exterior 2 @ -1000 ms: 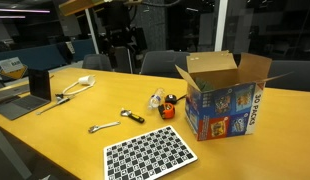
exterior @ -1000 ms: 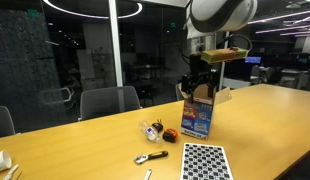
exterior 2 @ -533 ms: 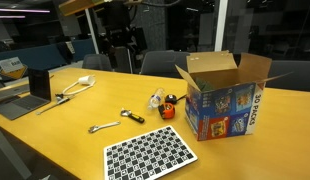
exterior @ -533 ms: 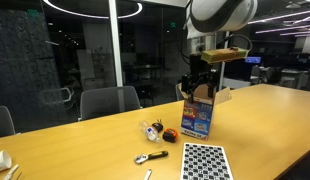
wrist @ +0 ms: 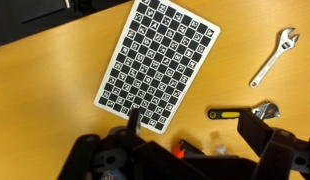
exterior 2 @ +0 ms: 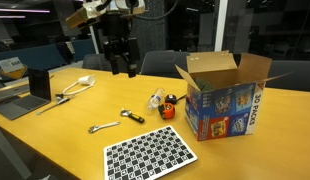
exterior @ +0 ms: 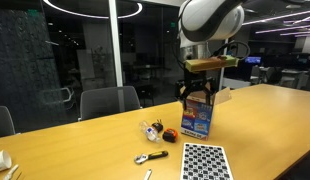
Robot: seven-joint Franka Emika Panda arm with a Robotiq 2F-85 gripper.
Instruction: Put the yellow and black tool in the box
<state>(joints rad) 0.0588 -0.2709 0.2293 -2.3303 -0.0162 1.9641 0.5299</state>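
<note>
The yellow and black tool (exterior 2: 132, 116) lies flat on the wooden table, left of the open brown cardboard box (exterior 2: 227, 100). It also shows in the wrist view (wrist: 240, 113) and in an exterior view (exterior: 150, 157). The box (exterior: 198, 120) stands upright with its flaps open. My gripper (exterior 2: 122, 66) hangs well above the table, apart from the tool and the box, open and empty. In the wrist view its fingers (wrist: 200, 132) spread wide, with the tool lying between and just above them. In an exterior view the gripper (exterior: 198, 93) overlaps the box.
A black-and-white checkerboard sheet (exterior 2: 150, 153) lies at the table's front. A silver wrench (exterior 2: 103, 127), a round orange-and-black item (exterior 2: 169, 106) and a clear plastic item (exterior 2: 157, 98) lie near the tool. A dark stand (exterior 2: 38, 86) and office chairs (exterior: 110, 101) border the table.
The arm has swung and come lower over the table, with the gripper now further toward the tool. The objects on the table have not moved.
</note>
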